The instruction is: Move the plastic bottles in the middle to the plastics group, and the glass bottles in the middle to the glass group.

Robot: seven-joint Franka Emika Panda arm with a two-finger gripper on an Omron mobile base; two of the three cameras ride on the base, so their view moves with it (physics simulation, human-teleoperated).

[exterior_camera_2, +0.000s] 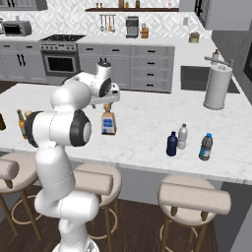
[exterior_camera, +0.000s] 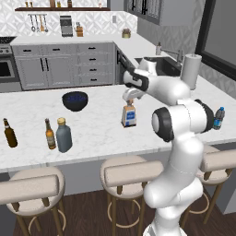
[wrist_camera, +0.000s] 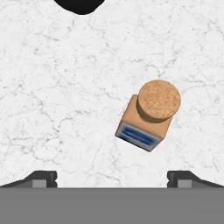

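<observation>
The squarish pale bottle (exterior_camera: 129, 114) (exterior_camera_2: 109, 123) with blue label and cork stopper stands upright mid-counter. My gripper (exterior_camera: 131, 96) (exterior_camera_2: 106, 102) hovers just above its cork, open and holding nothing. Looking straight down in the hand view, the cork bottle (wrist_camera: 151, 114) sits a little right of centre, ahead of the spread fingertips (wrist_camera: 42, 178). The squat grey-blue bottle (exterior_camera: 63, 135) stands beside two brown beer bottles (exterior_camera: 50, 134) (exterior_camera: 9, 133) at the left. The navy bottle (exterior_camera_2: 172, 144) stands by the clear water bottle (exterior_camera_2: 182, 136) and the blue-capped bottle (exterior_camera_2: 206, 147).
A dark bowl (exterior_camera: 74, 100) (wrist_camera: 81, 5) sits behind the cork bottle towards the counter's far side. A paper towel roll (exterior_camera_2: 217, 87) stands at the back right near the sink (exterior_camera_2: 197, 78). Stools (exterior_camera: 131, 173) line the near edge.
</observation>
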